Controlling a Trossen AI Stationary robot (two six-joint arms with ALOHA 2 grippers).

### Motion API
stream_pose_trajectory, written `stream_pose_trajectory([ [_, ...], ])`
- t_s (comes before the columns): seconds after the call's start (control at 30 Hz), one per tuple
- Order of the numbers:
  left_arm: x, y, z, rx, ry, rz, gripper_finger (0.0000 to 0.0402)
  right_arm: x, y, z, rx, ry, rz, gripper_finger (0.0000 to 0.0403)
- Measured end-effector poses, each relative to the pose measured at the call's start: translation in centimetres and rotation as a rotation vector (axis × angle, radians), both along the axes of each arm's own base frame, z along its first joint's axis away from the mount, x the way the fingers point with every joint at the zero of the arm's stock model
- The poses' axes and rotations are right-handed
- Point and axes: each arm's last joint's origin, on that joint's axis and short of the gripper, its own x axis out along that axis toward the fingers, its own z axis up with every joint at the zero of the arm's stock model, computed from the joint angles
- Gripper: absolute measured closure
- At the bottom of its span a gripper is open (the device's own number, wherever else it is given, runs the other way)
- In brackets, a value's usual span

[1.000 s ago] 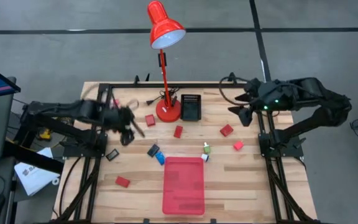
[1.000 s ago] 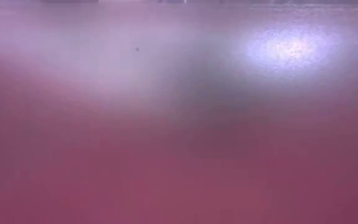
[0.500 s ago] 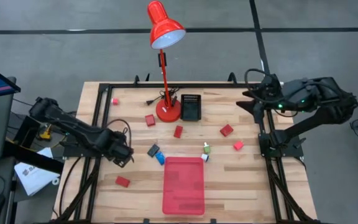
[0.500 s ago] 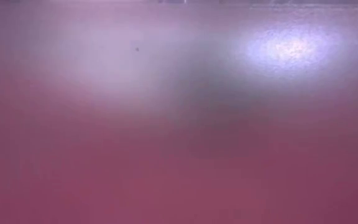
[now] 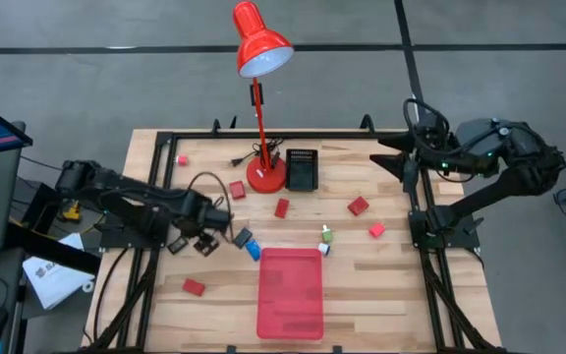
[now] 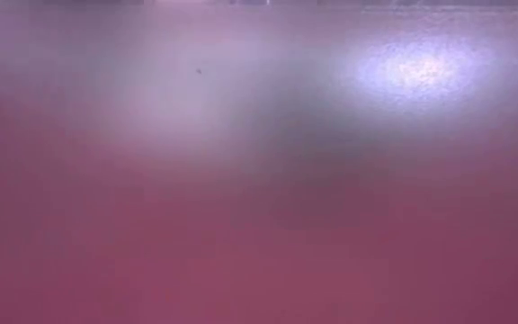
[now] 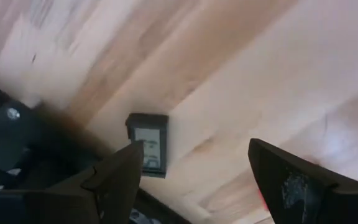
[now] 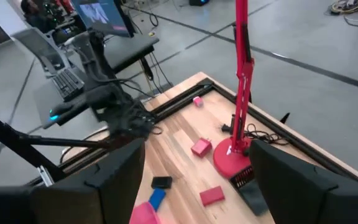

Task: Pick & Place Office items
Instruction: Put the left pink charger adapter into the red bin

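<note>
The office items lie scattered on the wooden table [image 5: 391, 285]: red blocks [image 5: 237, 189] [image 5: 282, 207] [image 5: 359, 206] [image 5: 376, 230] [image 5: 195, 287], a blue and a black piece [image 5: 248, 243], and white-green ones [image 5: 326, 236]. A small black piece with a pale label [image 7: 148, 144] [image 5: 177, 244] lies flat near the table's left rail. My left gripper [image 5: 202, 240] [image 7: 194, 155] is open and hovers just over the table beside that piece. My right gripper [image 5: 391, 157] [image 8: 197, 155] is open, raised over the table's far right corner. The low view is blocked by a pink blur.
A tall red desk lamp [image 5: 265, 175] stands at the far middle with a black box [image 5: 302, 169] beside it. A flat red tray [image 5: 290, 292] lies at the near middle. Black frame rails [image 5: 155, 211] run along the table's left and right sides.
My left arm has come down over the left of the table and shifted slightly toward the near edge, ending low beside the black labelled piece. My right arm has drawn back toward the table's far right corner. No item has moved.
</note>
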Motion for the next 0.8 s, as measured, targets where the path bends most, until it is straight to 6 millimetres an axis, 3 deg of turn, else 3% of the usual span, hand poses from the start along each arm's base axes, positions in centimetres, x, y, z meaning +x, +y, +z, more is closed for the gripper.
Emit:
stream_pose_trajectory([
  [0.23, 1.8, 6.5, 2.1, 0.14, -0.274, 0.317, 0.0114, 0.1, 0.1, 0.4, 0.012, -0.043, 0.011, 0.0121],
  [0.5, -2.6, 14.9, 5.0, 0.283, -0.366, 0.694, 0.0114, 0.0, 0.7, 0.4, 0.02, -0.047, 0.044, 0.0121],
  [0.6, -4.1, 17.7, 5.8, 0.304, -0.481, 0.862, 0.0118, 0.0, 0.7, 0.4, 0.019, -0.047, 0.048, 0.0121],
  [0.8, -4.0, 20.5, 7.1, 0.331, -0.77, 1.157, 0.0147, 0.0, 0.8, 0.3, 0.011, -0.037, 0.051, 0.0121],
])
